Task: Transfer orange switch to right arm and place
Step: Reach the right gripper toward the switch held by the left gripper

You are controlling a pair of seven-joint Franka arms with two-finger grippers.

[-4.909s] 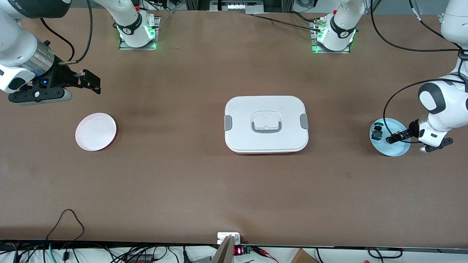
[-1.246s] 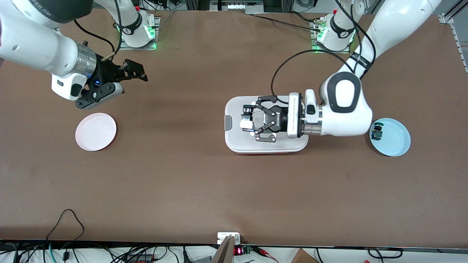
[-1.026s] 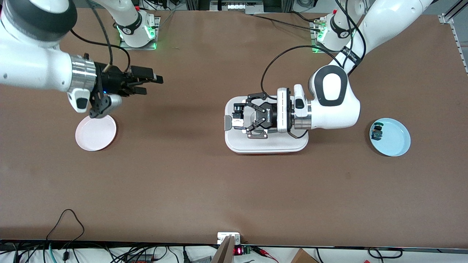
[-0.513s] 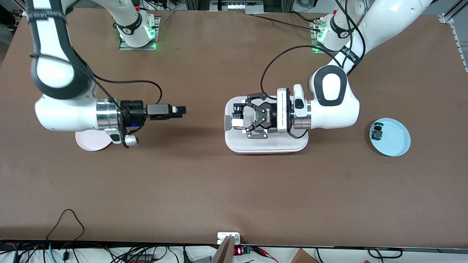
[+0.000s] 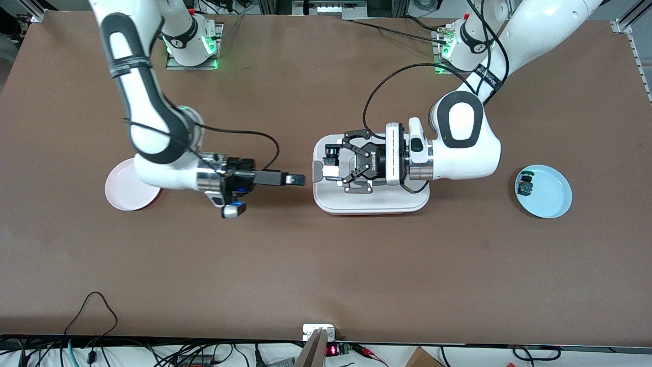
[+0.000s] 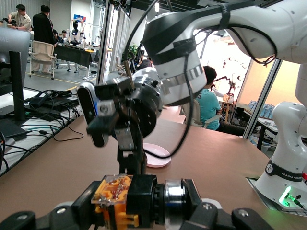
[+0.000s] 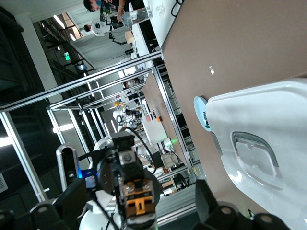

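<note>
Brown tabletop carries the scene, with a workshop behind. Left hand, over the white lidded box, is clamped on the orange switch, held out sideways toward the right arm's end; the left wrist view shows its orange body between the pads. Right hand hovers over bare tabletop just beside the box, aimed at the switch, its slim fingers apparently parted in its own wrist view. This looks like the handover approach: next the right hand must close the gap, straddle the switch's free end and grip before the left lets go. 2 plates flank the box: a pink plate at the right arm's end and a blue plate with small parts at the left arm's end.
</note>
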